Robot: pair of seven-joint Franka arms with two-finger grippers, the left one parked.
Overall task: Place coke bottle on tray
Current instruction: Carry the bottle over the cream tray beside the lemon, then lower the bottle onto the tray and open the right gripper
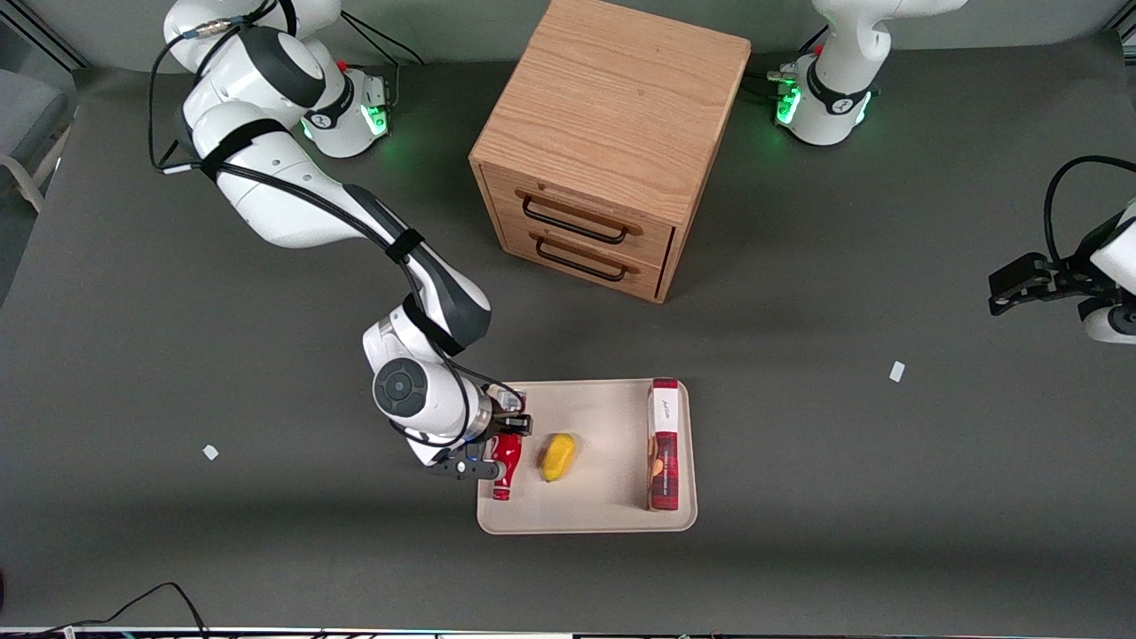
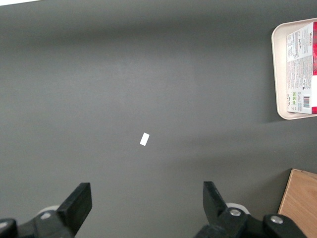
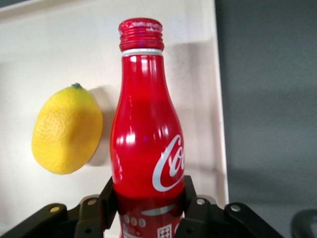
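Pincer [image 1: 490, 448] of the working right arm, clamped on the lower body of the coke bottle [image 1: 504, 467], one finger on each side as seen in the right wrist view [image 3: 148, 208]. Coke bottle [image 3: 147, 144] lying directly between the fingers, long axis running out from the pincer toward the red cap; in the front view, cap end pointing toward that camera, bottle over the tray [image 1: 603, 510] at its edge toward the working arm's end of the table [image 1: 177, 373]. Whether resting on the tray surface or held just above it: cannot be told. Beside the bottle, on the tray [image 3: 59, 44], a lemon [image 1: 558, 457], near but apart from it [image 3: 67, 130]; farther along the tray, toward the parked arm's end, a red-and-white box [image 1: 664, 444] at the tray's rim, also visible in the left wrist view [image 2: 302, 69]. Judged remaining: lowering if needed and release, with care for the nearby lemon. Farther from the front camera than the tray, a wooden drawer cabinet [image 1: 612, 142] with two drawers. Count: one coke bottle, one tray, one lemon, one box, one cabinet, two small white scraps on the table [image 1: 210, 453] [image 1: 897, 372].
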